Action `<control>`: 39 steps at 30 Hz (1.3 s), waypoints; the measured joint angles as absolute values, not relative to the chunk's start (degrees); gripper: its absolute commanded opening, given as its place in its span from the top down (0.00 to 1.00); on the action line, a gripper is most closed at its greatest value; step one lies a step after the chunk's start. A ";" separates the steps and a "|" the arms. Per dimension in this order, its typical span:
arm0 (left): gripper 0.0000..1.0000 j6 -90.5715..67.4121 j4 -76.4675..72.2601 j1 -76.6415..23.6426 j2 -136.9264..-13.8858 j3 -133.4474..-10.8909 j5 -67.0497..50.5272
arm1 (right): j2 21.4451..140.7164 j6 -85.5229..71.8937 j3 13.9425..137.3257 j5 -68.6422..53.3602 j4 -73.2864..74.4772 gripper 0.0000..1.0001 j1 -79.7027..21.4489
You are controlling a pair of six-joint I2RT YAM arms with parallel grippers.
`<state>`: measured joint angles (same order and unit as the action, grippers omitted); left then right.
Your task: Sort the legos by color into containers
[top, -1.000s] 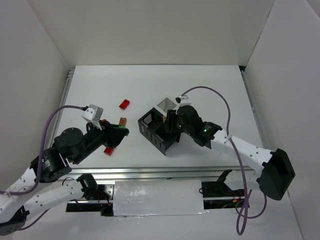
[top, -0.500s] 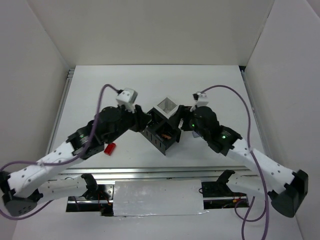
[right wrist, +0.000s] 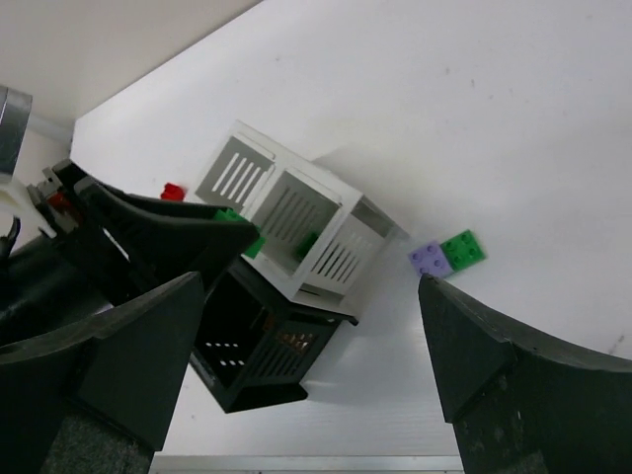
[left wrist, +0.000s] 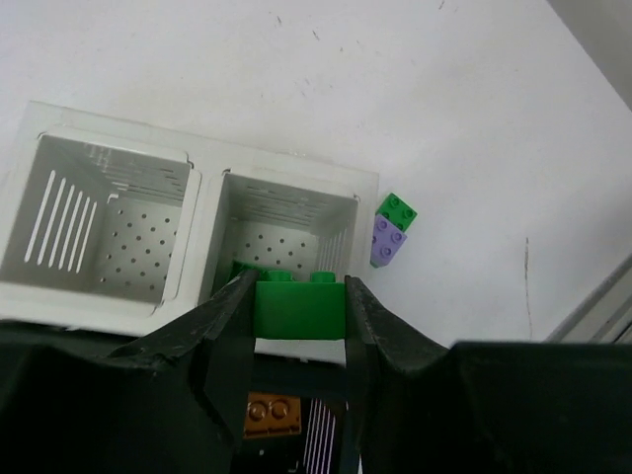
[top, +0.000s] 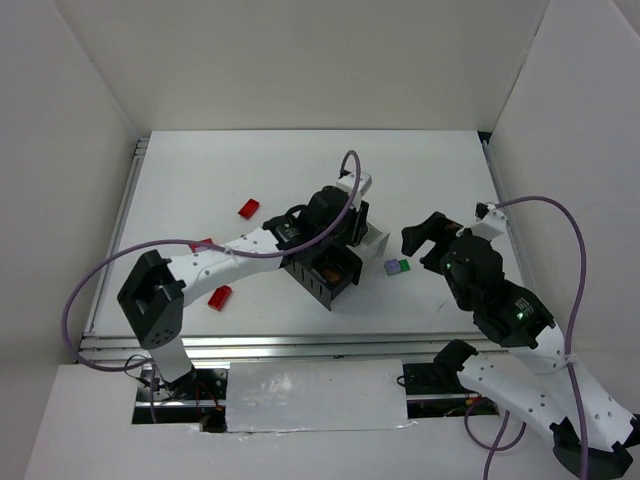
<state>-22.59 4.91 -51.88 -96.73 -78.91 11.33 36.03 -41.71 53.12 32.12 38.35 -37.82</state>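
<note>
Two white bins [left wrist: 296, 183] are sitting at the left wrist view's upper left. The left gripper [left wrist: 299, 296] is grasping a green lego [left wrist: 299, 311] over the right one's near rim. The right gripper [top: 430, 238] is hanging released at the top view's centre right, near a purple lego [left wrist: 387, 243] touching a loose green lego [left wrist: 396, 210].

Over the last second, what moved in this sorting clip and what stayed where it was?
The left gripper swung from the table's left side to the containers and now holds a green brick over the near rim of a white bin. The right gripper pulled back rightward off the containers, open. The containers and loose red bricks stayed put.
</note>
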 measured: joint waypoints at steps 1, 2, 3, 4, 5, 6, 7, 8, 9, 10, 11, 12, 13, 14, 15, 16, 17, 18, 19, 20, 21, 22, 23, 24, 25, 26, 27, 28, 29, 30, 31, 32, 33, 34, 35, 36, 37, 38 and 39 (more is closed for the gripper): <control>0.80 -22.65 4.86 -51.59 -98.17 -79.92 11.00 | 35.79 -41.76 53.08 32.51 39.11 0.03 -37.71; 0.74 -22.68 4.89 -51.31 -99.26 -80.73 10.70 | 35.55 -41.78 52.95 32.77 39.57 0.03 -37.60; 0.69 -22.76 4.97 -50.94 -100.25 -81.65 10.44 | 35.31 -41.78 52.88 32.97 40.03 0.03 -37.43; 0.64 -22.85 4.84 -50.54 -101.06 -82.39 10.11 | 35.16 -41.82 52.88 33.21 40.38 0.03 -37.21; 0.43 -22.90 4.80 -50.19 -101.67 -82.96 9.93 | 35.11 -41.87 52.88 33.32 40.58 0.03 -36.95; 0.28 -23.07 4.75 -49.91 -102.00 -83.26 9.69 | 35.11 -41.91 52.88 33.43 40.82 0.03 -36.69; 0.18 -23.14 4.71 -49.60 -102.13 -83.26 9.39 | 35.22 -41.93 52.84 33.47 41.12 0.02 -36.51; 0.09 -23.42 4.71 -49.25 -102.13 -83.22 9.04 | 35.38 -41.93 52.80 33.45 41.28 0.02 -36.29; 0.01 -23.86 4.60 -49.01 -102.13 -83.20 8.91 | 35.53 -41.93 52.69 33.39 41.30 0.02 -35.99; 0.01 -24.12 4.25 -48.82 -102.13 -83.11 8.62 | 35.62 -41.93 52.45 33.34 41.21 0.02 -35.59; 0.00 -24.40 3.92 -48.64 -102.08 -83.00 8.38 | 35.66 -41.91 52.07 33.19 41.21 0.02 -35.07; 0.01 -24.53 3.75 -48.53 -102.00 -82.81 8.12 | 35.70 -41.91 51.66 32.82 41.19 0.02 -34.44; 0.00 -24.60 3.49 -48.49 -101.78 -82.46 7.68 | 35.75 -41.91 51.09 32.25 41.04 0.02 -33.65; 0.00 -24.62 3.22 -48.45 -101.36 -81.95 7.31 | 35.86 -41.89 50.41 31.79 40.88 0.02 -32.73; 0.01 -24.69 2.94 -48.45 -100.88 -81.45 6.98 | 36.12 -41.87 49.63 30.89 40.51 0.02 -31.59; 0.00 -24.82 2.66 -48.45 -100.12 -80.82 6.66 | 36.36 -41.85 48.82 30.00 40.07 0.02 -30.39; 0.00 -25.04 2.15 -48.45 -99.11 -79.90 6.37 | 36.88 -41.69 47.99 28.60 39.62 0.02 -28.77; 0.00 -25.54 2.00 -48.45 -97.51 -78.67 6.33 | 37.74 -41.63 47.05 27.03 39.07 0.02 -26.89; 0.00 -25.80 2.13 -48.45 -95.77 -77.60 6.48 | 38.59 -41.50 46.02 25.21 38.39 0.02 -25.21; 0.00 -26.13 2.42 -48.45 -94.19 -76.93 7.01 | 39.70 -41.43 44.84 23.33 37.65 0.03 -23.59; 0.00 -26.76 3.09 -48.45 -92.20 -76.49 8.08 | 41.15 -41.30 43.66 21.63 36.75 0.03 -22.15; 0.01 -27.33 4.12 -48.47 -90.45 -76.49 9.39 | 42.74 -41.25 42.74 20.36 36.18 0.05 -21.19; 0.01 -28.08 5.34 -48.53 -88.29 -76.49 11.51 | 45.28 -41.28 41.98 19.07 35.70 0.07 -20.53; 0.01 -29.06 6.90 -48.53 -86.28 -76.49 13.34 | 47.33 -41.23 41.65 18.26 35.40 0.08 -20.27; 0.00 -30.28 8.97 -48.51 -83.64 -76.47 15.53 | 51.07 -41.21 41.60 17.19 35.14 0.11 -20.21; 0.01 -30.76 10.81 -48.47 -81.17 -76.31 17.12 | 54.02 -41.17 41.60 16.49 34.48 0.12 -20.21; 0.01 -31.53 12.05 -48.36 -78.35 -75.75 18.44 | 57.21 -40.91 41.58 15.81 33.67 0.14 -20.21; 0.00 -31.75 13.19 -48.21 -75.64 -74.89 19.29 | 60.05 -40.47 41.50 15.20 32.99 0.17 -20.21; 0.00 -31.81 14.70 -48.01 -72.75 -73.95 20.01 | 62.24 -39.81 41.15 14.33 32.18 0.18 -20.21; 0.01 -31.79 15.94 -47.88 -71.22 -73.41 20.47 | 63.57 -39.13 40.73 13.69 31.75 0.18 -20.25; 0.00 -31.75 17.19 -47.72 -67.46 -71.94 20.78 | 64.36 -38.24 40.53 13.06 31.64 0.19 -20.27; 0.01 -31.70 18.37 -47.70 -65.30 -70.96 20.78 | 64.79 -37.41 40.47 12.64 31.31 0.20 -20.29; 0.00 -31.66 19.84 -47.70 -63.11 -70.00 20.80 | 65.08 -36.42 40.47 12.43 30.74 0.20 -20.38; 0.00 -31.66 21.23 -47.70 -60.84 -68.86 20.73 | 65.25 -35.79 40.47 12.23 30.17 0.20 -20.38; 0.00 -31.64 22.20 -47.70 -59.27 -67.94 20.64 | 65.45 -35.05 40.47 12.08 29.65 0.20 -20.38; 0.01 -31.55 23.24 -47.70 -57.47 -66.78 20.40 | 65.80 -34.13 40.47 11.70 29.04 0.20 -20.43; 0.00 -31.51 24.32 -47.70 -55.70 -65.54 20.05 | 66.26 -33.23 40.47 11.40 28.34 0.23 -20.43; 0.00 -31.46 25.50 -47.68 -54.04 -64.47 19.64 | 66.96 -32.49 40.49 11.07 27.75 0.24 -20.45; 0.00 -31.42 26.17 -47.66 -52.71 -63.66 19.33 | 67.92 -31.70 40.62 10.76 27.22 0.27 -20.47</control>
<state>-31.42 26.17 -47.66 -52.71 -63.66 19.33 67.92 -31.70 40.62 10.76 27.22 -20.47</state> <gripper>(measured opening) 0.994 0.771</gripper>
